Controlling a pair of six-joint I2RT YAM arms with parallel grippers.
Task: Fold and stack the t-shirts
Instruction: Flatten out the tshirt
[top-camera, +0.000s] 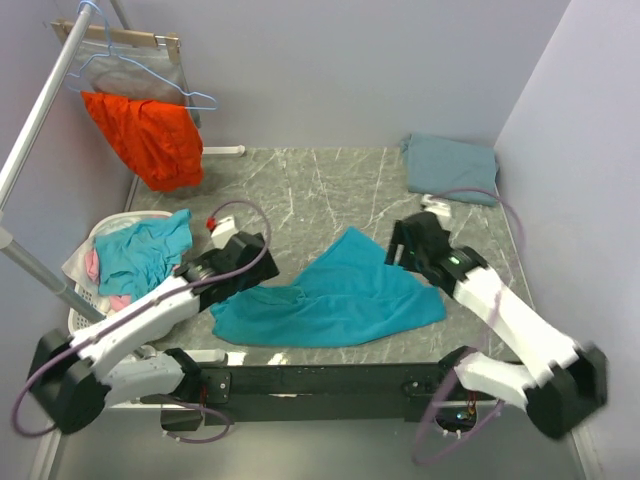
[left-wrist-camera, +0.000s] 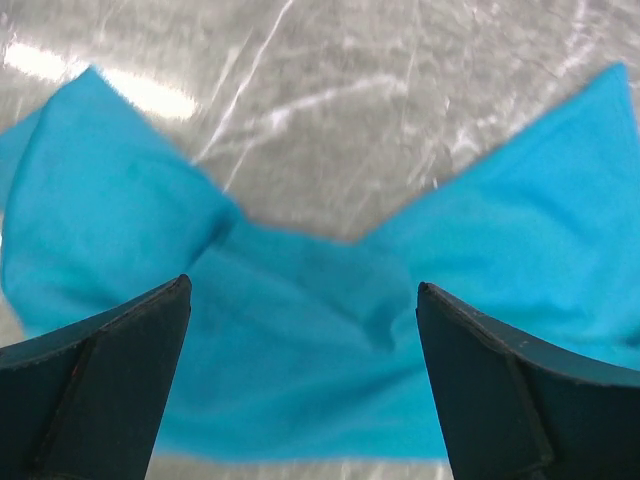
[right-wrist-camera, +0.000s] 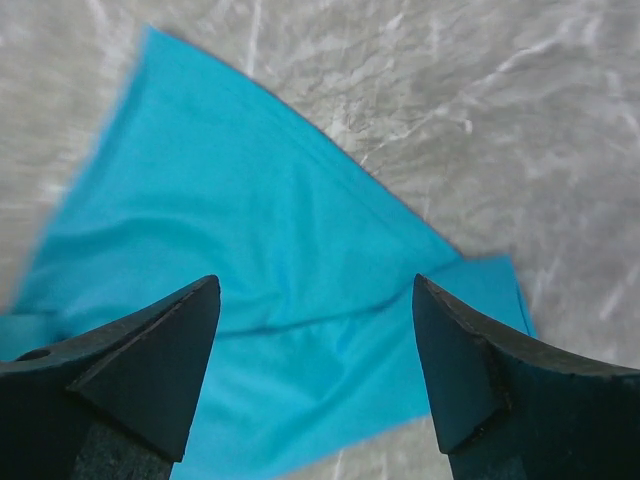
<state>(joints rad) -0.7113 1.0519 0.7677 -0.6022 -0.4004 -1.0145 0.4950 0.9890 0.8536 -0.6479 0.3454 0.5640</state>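
- I see the teal t-shirt (top-camera: 330, 295) spread unfolded and wrinkled on the tabletop (top-camera: 300, 190), at frame centre.
- Left tool (left-wrist-camera: 303, 290) and right tool (right-wrist-camera: 316, 283) are both released above it.

You have nothing to read here. No words, numbers or brand marks show legibly in any view.

The far middle of the table (top-camera: 320, 190) lies bare. A laundry basket (top-camera: 78, 316) blocks the left edge, an orange garment (top-camera: 150, 135) hangs over the far left corner, a folded grey-blue shirt (top-camera: 450, 168) fills the far right corner, and a teal shirt (top-camera: 340, 295) covers the near middle.
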